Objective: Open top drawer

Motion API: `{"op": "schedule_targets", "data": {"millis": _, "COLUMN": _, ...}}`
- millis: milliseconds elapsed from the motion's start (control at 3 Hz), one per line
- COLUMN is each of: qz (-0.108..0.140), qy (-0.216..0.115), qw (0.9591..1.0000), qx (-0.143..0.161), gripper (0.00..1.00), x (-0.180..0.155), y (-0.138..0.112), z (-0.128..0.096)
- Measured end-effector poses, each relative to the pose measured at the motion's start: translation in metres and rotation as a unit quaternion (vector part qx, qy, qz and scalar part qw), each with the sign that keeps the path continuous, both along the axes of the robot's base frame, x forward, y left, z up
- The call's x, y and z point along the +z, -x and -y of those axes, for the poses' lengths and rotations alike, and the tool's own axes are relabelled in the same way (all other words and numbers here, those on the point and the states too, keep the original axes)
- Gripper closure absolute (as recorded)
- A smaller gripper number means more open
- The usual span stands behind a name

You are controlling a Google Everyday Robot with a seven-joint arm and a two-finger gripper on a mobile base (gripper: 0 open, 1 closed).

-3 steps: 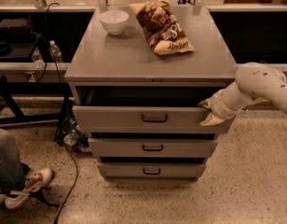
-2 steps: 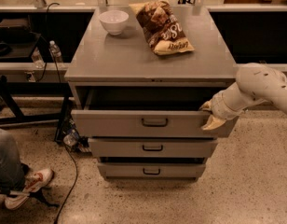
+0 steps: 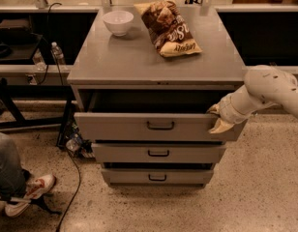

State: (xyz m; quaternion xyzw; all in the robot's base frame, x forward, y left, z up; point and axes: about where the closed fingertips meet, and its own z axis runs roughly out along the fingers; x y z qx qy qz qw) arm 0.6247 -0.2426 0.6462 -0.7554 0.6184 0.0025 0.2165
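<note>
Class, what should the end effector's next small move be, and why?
Probably a short pull toward the camera: the large grey metal top drawer is only partly out, and the cream end effector rests at its front panel's right end.

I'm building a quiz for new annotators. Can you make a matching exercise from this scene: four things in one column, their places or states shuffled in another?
1. bowl
2. top drawer
3. hand
4. shoe

A. on the floor, lower left
B. pulled partly open
C. at the top drawer's right front edge
D. on the cabinet, left of the chip bag

Pairs: 1-D, 2-B, 3-C, 4-A.
</note>
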Motion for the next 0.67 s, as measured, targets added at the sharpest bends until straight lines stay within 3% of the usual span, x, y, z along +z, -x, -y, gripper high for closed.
{"op": "schedule_targets", "data": {"millis": 333, "qz": -0.001, "qy": 0.013, "qw": 0.9999, "qx": -0.003, "gripper": 1.0, "x": -0.003, "y": 0.011, "z": 0.001}}
{"op": "schedule_targets", "data": {"millis": 667, "qz": 0.015, "qy": 0.027, "qw": 0.9994, "qx": -0.019, "gripper": 1.0, "x": 0.003, "y": 0.044, "z": 0.005}}
